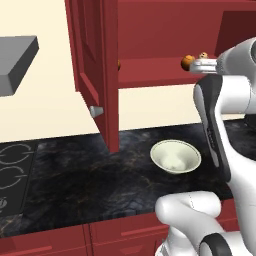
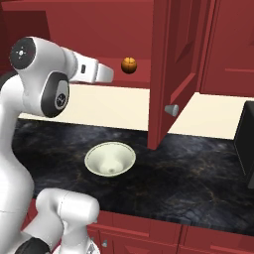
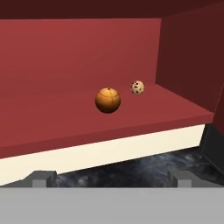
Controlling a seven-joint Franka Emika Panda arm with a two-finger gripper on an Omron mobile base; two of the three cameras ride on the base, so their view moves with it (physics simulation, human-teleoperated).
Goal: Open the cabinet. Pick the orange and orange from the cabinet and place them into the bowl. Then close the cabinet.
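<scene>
A: Where does the dark red wall cabinet [image 1: 150, 45] with its raised-panel doors stand?

B: Open. One door [image 1: 95, 65] swings out over the black marbled counter [image 1: 75, 175], its small round grey knob [image 1: 96, 111] facing the room. In the right base view the other door [image 2: 171, 69] hangs out the same way, knob [image 2: 171, 110] at its lower edge.

A: And the fruit?

B: One small round orange with brownish shading [image 3: 107, 99] sits on the cabinet's bottom shelf [image 3: 65, 113], near the front edge. Just behind it and to its right in the hand view lies a tan, dark-speckled ball [image 3: 138, 87], close to the cabinet's side wall. In the left base view a sliver of orange [image 1: 119, 64] peeks past the door's edge; whether that is the second orange, I cannot tell.

A: The bowl?

B: The round pale cream-white bowl [image 1: 175, 156] rests upright on the counter below the cabinet, nothing in it.

A: And the hand?

B: The two-finger gripper [image 3: 113, 177] hovers in front of the shelf, facing the orange, apart from it. Its fingertips [image 3: 40, 177] stand spread as wide as they go, with nothing between them.
</scene>
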